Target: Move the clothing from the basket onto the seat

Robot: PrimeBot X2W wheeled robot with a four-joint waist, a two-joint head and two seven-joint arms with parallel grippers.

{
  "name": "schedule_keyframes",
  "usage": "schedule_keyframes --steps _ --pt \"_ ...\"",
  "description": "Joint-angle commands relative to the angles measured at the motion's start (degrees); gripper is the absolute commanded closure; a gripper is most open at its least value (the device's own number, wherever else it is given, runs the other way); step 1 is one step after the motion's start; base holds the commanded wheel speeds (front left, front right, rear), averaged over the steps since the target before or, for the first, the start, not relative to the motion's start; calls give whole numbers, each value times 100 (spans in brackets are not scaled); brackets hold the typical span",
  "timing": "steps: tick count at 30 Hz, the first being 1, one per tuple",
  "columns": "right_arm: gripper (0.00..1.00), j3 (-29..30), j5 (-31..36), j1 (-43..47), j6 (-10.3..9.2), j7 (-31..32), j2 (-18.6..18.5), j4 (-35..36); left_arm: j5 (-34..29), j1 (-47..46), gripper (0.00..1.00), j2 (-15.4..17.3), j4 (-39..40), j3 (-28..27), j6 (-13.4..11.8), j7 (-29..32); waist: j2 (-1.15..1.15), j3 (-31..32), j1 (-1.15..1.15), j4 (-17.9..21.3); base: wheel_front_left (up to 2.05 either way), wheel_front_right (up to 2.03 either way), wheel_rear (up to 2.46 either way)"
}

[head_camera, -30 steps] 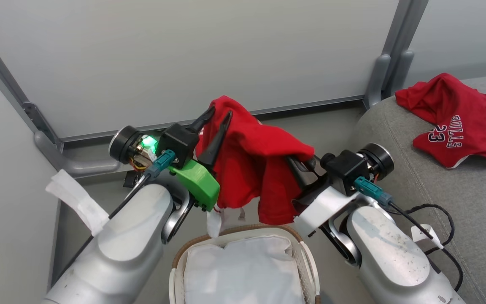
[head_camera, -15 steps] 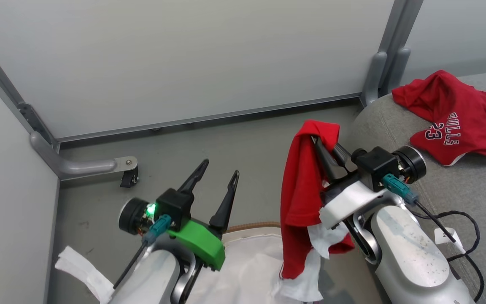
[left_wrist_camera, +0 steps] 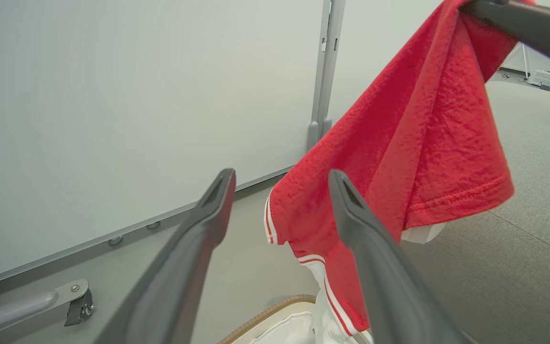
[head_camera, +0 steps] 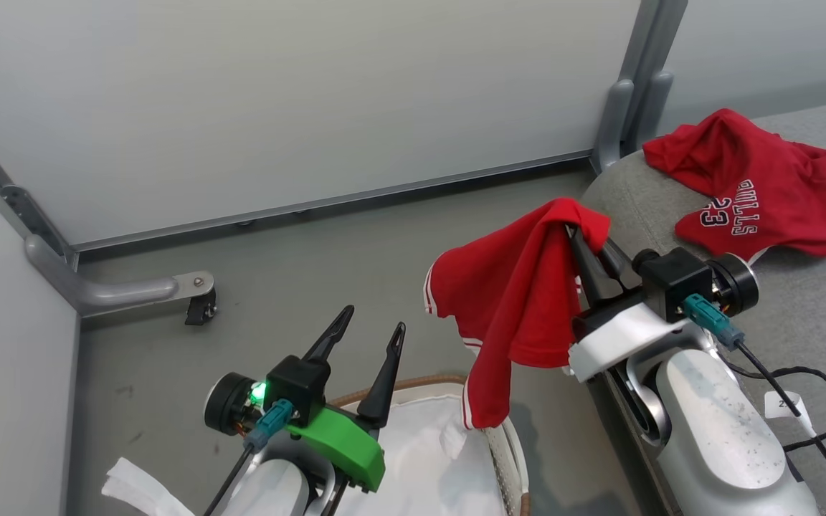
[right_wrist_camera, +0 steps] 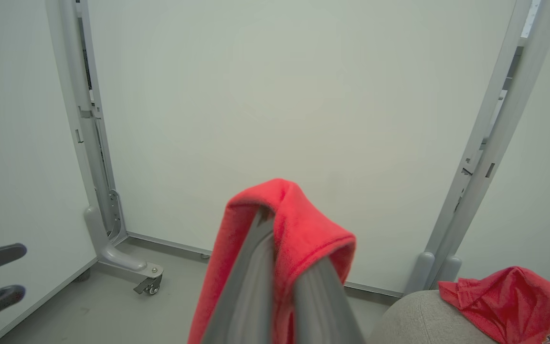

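Right gripper [head_camera: 589, 247]: clamped shut on a fold of the striped garment, raised just left of the seat's rounded corner.
Striped garment [head_camera: 520, 301]: red with white-striped edging. It is draped over the right gripper's fingers and hangs free. Its lowest hem overlaps the basket's right rim in the head view; whether they touch cannot be told.
Left gripper [head_camera: 373, 319]: fingers spread wide with nothing between them, over the basket's far rim, left of the hanging cloth and apart from it.
Bulls garment [head_camera: 750, 193]: red, crumpled on the seat's far part, with the "BULLS 23" print facing up.
Basket [head_camera: 506, 444]: on the floor, near, between the two arms. It has a brown woven rim, and the white liner [head_camera: 413, 459] lies inside.
Seat [head_camera: 807, 301]: grey upholstery at the right of the scene.
Backdrop: pale wall panels [head_camera: 312, 93] and a grey floor [head_camera: 277, 265].
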State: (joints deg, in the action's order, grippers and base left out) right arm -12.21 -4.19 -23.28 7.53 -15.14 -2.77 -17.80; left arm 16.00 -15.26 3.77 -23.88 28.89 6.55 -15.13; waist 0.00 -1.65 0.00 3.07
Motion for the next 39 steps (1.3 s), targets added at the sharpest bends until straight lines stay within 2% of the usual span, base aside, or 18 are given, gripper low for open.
schedule_keyframes --steps 1,7,16,22,32,36,39 --pt "100 38 35 -74 -7 -2 -21 52 -74 113 0 -26 35 -49 29 -1 0 -14 0 100 0 0 0" --pt "100 155 133 -142 -7 -1 -20 182 -132 159 0 -62 91 -158 62 -2 0 -107 0 581 0 0 0" --pt "100 380 307 -128 -8 -1 -21 363 -145 54 0 -83 253 -57 88 -2 0 -341 0 1580 0 0 0" --pt "100 710 387 -80 -7 -1 -17 421 -86 -81 0 -78 277 120 95 -2 0 -483 0 1984 0 0 0" --pt "100 1010 342 -382 -7 -1 -17 480 -112 -207 0 -77 217 321 94 -2 0 -770 0 2068 0 0 0" --pt "100 1058 426 -837 -8 -1 -19 468 -136 -310 0 -77 196 426 95 -2 0 -1022 0 1948 0 0 0" --pt "100 1306 586 -1442 -8 -1 -50 493 -200 -442 0 -71 188 478 95 -2 0 -1262 0 1817 0 0 0"
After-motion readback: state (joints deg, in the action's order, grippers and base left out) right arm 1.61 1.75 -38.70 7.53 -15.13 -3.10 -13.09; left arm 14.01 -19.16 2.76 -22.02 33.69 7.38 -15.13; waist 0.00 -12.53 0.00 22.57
